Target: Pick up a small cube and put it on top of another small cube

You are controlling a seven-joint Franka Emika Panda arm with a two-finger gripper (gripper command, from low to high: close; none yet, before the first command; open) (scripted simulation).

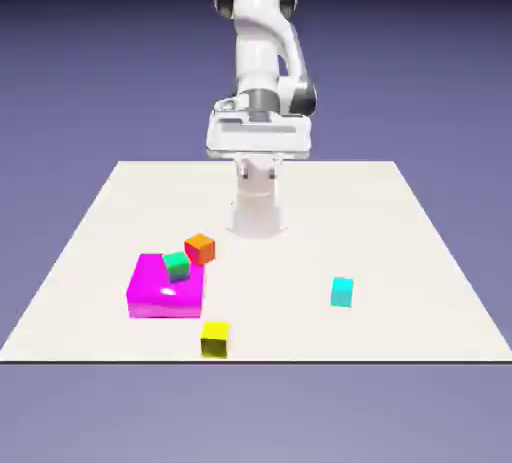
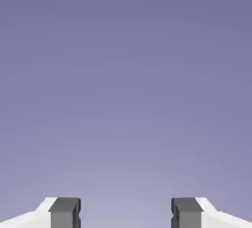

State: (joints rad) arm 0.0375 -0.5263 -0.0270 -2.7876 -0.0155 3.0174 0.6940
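- Spanning most of the exterior view: white table [image 1: 420, 251], all blocks sit on its near half.
- Arm [image 1: 262, 61] stands folded at the far edge, hand well above the table and well apart from every block.
- Gripper [image 1: 258, 134] in the exterior view: its wide white hand shows, fingers not resolvable there.
- Gripper [image 2: 126, 213] in the hand view: grey finger tips [image 2: 65, 213] spread wide, only plain blue-violet backdrop between them. Released, grasping nothing.
- Landmark: flat magenta block [image 1: 160, 291], lying toward the exterior view's left, biggest item on the table.
- Green cube [image 1: 177, 266] sits on top of the magenta block, at its far-right corner in that view, turned slightly.
- Orange cube [image 1: 200, 247] is on the table just beyond that same corner, close beside the green cube; contact can't be judged.
- Yellow cube [image 1: 215, 339] is on the table just off the magenta block's near-right corner, near the table's front edge, apart from the block.
- Cyan cube [image 1: 343, 292] stands alone, well apart from the magenta block toward the exterior view's right.
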